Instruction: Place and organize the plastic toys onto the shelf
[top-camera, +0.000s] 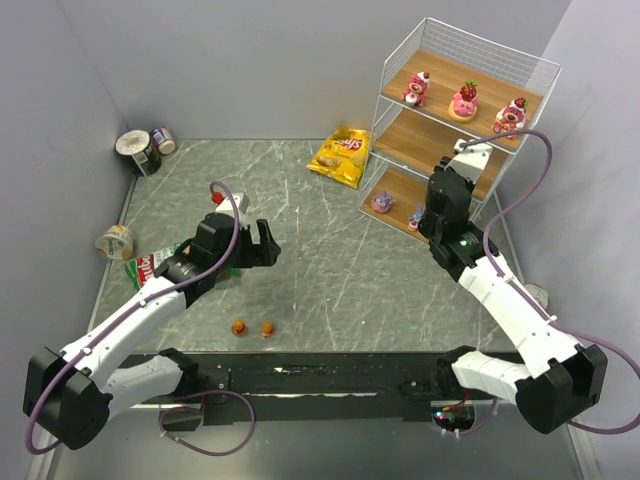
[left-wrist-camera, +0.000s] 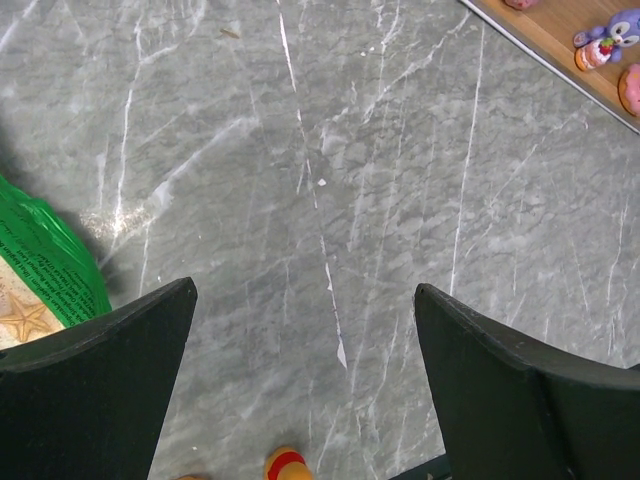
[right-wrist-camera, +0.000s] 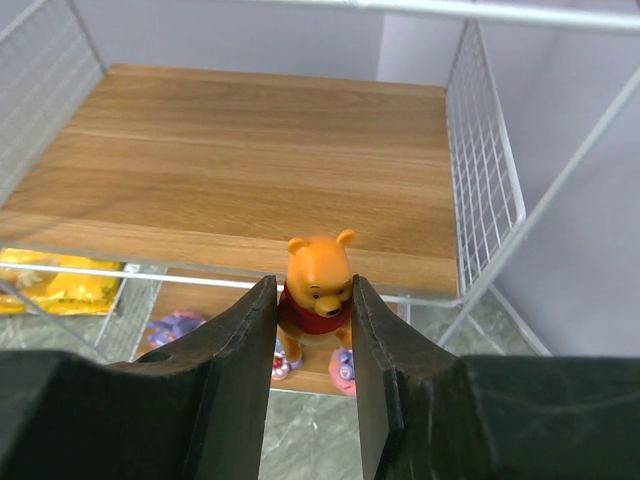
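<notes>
- Shelf (top-camera: 445, 75): white wire rack with three wooden boards, standing at the far right of the tabletop (top-camera: 330, 250).
- Top board: three pink-and-red strawberry toys (top-camera: 465, 101) stood in a row, apart from one another.
- Bottom board: two purple toys (top-camera: 384, 203) showed in the top view. Whether a third sat behind the right arm could not be told.
- Middle board (right-wrist-camera: 250, 170): only bare wood showed in the right wrist view.
- Right pincer (right-wrist-camera: 312, 290): clenched on an orange bear toy (right-wrist-camera: 320, 275), held upright by its sides. It was raised just in front of the middle board's front wire and not yet over the wood.
- Left pincer (left-wrist-camera: 305, 295): released, jaws wide, grasping nothing, hanging over bare tabletop.
- Two orange toys (top-camera: 239, 327): on the tabletop near the arm bases, just beside each other and well apart from the shelf.
- Other stock: yellow chip bag (top-camera: 341, 156) near the shelf foot, green bag (top-camera: 160, 262) beside the left arm, tin cans (top-camera: 138, 150) along the left wall.
- Step in hand, as judged: setting the first orange toy on the middle board.
- Next move, as judged: carry the bear forward over the front wire, lower it until its feet meet the wood, then release. It would best sit toward one side, leaving room for the other two.
</notes>
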